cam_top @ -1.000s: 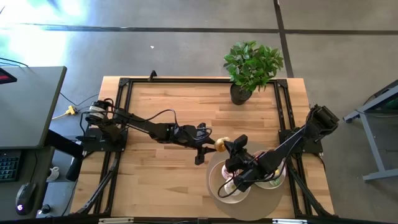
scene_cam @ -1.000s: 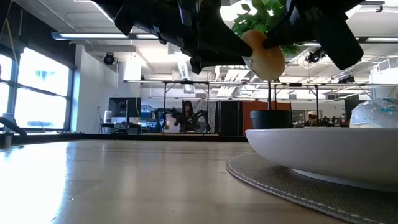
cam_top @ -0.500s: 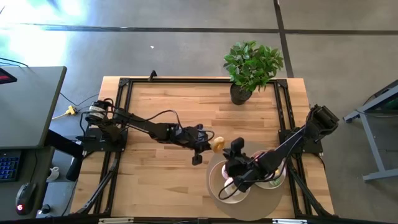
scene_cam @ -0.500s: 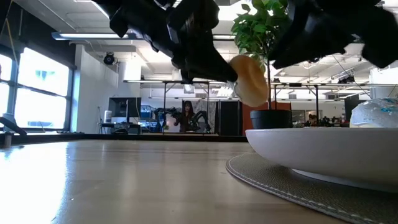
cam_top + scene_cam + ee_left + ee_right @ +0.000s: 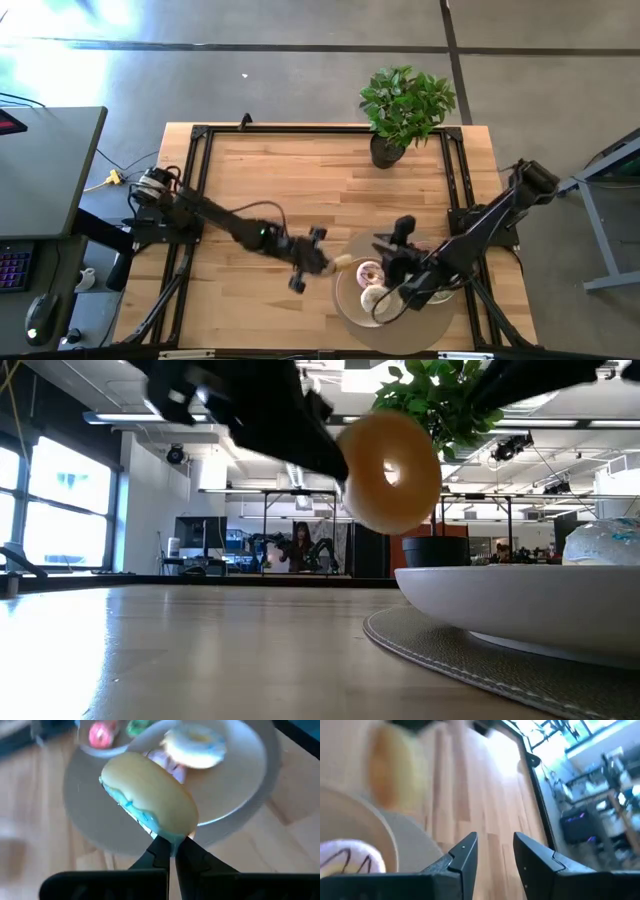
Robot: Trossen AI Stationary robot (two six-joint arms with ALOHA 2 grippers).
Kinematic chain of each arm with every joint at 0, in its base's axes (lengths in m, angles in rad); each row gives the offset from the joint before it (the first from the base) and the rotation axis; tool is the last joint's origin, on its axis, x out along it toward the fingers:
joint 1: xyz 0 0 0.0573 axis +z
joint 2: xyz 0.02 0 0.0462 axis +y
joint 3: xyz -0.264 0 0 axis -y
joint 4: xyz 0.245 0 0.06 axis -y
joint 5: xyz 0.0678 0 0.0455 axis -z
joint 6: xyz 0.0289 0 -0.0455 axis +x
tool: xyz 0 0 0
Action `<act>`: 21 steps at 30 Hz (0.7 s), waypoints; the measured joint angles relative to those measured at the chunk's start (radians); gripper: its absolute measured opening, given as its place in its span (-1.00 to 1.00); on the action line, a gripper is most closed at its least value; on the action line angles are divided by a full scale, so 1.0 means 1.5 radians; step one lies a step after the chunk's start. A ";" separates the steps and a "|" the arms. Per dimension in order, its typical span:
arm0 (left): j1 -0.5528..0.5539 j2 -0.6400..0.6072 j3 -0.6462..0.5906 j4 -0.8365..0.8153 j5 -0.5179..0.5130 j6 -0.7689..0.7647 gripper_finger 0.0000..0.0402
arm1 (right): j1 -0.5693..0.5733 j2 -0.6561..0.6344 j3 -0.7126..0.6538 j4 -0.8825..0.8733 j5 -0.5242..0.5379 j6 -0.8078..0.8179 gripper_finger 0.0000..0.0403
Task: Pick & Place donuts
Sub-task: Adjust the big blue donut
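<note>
1. High view: left gripper (image 5: 318,262) clamped on tan ring donut with blue icing (image 5: 343,263), just beside rim of white round plate (image 5: 345,297); plate lies past the fingertips. Right gripper (image 5: 378,240) over plate, nothing held.
2. Low view: donut (image 5: 390,472) airborne, above table (image 5: 200,650).
3. Left wrist view: pinched edge-on, plate (image 5: 250,785) ahead.
4. Right wrist view: fingers (image 5: 465,851) apart.

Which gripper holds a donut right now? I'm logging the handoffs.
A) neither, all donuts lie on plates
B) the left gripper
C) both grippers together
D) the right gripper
B: the left wrist view shows the left gripper shut on the blue-iced donut held at the edge of the plate, while the right gripper stands open and empty.
</note>
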 joint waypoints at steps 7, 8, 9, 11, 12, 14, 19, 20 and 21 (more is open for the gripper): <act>-0.092 0.008 0.061 -0.002 -0.117 0.113 -0.99 | -0.024 -0.092 0.000 -0.031 -0.024 0.108 -0.39; -0.100 0.012 0.062 -0.001 -0.132 0.123 -0.99 | -0.027 -0.098 0.000 -0.029 -0.029 0.110 -0.39; -0.108 0.019 0.065 -0.005 -0.146 0.131 -0.99 | -0.029 -0.103 0.000 -0.027 -0.038 0.111 -0.39; -0.115 0.043 0.071 -0.002 -0.162 0.144 -0.99 | -0.032 -0.106 0.000 -0.018 -0.052 0.111 -0.40; -0.116 0.056 0.073 -0.003 -0.167 0.154 -0.99 | -0.032 -0.106 0.000 -0.011 -0.057 0.110 -0.40; -0.123 0.078 0.079 -0.009 -0.183 0.175 -1.00 | -0.032 -0.106 0.000 0.004 -0.075 0.108 -0.40; -0.123 0.122 0.118 -0.007 -0.236 0.188 -0.98 | -0.032 -0.106 0.000 0.039 -0.107 0.107 -0.40; -0.123 0.129 0.129 -0.006 -0.241 0.188 -0.95 | -0.032 -0.106 0.000 0.043 -0.107 0.107 -0.40; -0.123 0.134 0.140 -0.008 -0.242 0.191 -0.92 | -0.032 -0.106 0.000 0.045 -0.108 0.107 -0.40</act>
